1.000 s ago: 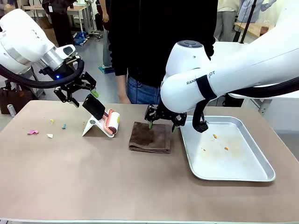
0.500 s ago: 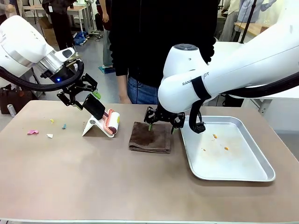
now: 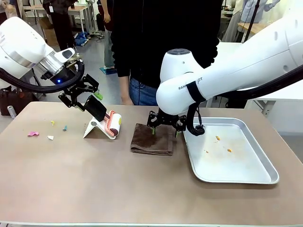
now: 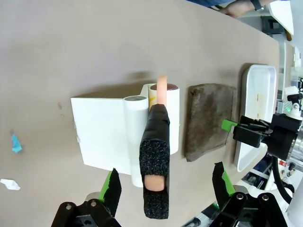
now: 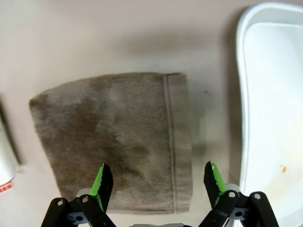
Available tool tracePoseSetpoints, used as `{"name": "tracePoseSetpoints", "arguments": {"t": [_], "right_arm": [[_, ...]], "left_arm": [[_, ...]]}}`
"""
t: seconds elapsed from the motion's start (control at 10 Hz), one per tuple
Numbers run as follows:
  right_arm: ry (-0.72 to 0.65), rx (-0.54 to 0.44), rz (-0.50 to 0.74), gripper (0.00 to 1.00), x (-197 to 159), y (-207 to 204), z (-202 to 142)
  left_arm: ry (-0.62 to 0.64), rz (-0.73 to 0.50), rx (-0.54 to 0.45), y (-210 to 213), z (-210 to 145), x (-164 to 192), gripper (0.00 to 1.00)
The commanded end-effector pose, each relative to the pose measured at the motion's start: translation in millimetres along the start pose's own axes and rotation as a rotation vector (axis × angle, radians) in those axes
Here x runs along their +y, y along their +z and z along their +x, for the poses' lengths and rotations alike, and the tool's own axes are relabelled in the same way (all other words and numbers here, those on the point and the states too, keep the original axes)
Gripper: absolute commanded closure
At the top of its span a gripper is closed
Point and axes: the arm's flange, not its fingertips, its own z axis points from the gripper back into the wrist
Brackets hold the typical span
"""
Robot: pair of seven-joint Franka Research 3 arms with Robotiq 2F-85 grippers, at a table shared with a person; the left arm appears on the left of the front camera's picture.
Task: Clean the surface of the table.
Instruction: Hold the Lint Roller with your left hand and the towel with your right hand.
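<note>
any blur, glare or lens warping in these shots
front view: even, soft light, mostly sharp, with just a faint shadow on the table beside the metal tray; left wrist view: the wide-angle lens curves the table's edge, and a soft shadow lies above the white stand; right wrist view: the brown cloth looks slightly soft, and the tray rim is washed out bright

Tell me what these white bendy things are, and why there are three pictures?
They are two robot arms. Each ends in a pincer with two green-tipped fingers. One picture looks across the table at a person; the other two come from little cameras on the arms' wrists. The left pincer is open around the black handle of a lint roller in its white stand. The right pincer is open over a folded brown cloth. Nothing is held. Paper scraps lie on the table, and a metal tray holds some crumbs.
</note>
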Motion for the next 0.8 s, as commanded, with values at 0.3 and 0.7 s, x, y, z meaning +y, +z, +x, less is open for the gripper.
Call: {"name": "tracePoseSetpoints", "arguments": {"t": [0.3,0.7], "right_arm": [[0.051,0.007,-0.034,0.00,1.6,-18.8,9.6],[0.064,0.017,-0.017,0.00,1.1,-23.2,9.1]], "left_arm": [[-0.017,-0.012,0.010,3.5,-1.4,11.7,0.00],[-0.032,-0.014,0.011,2.9,-1.2,15.5,0.00]]}}
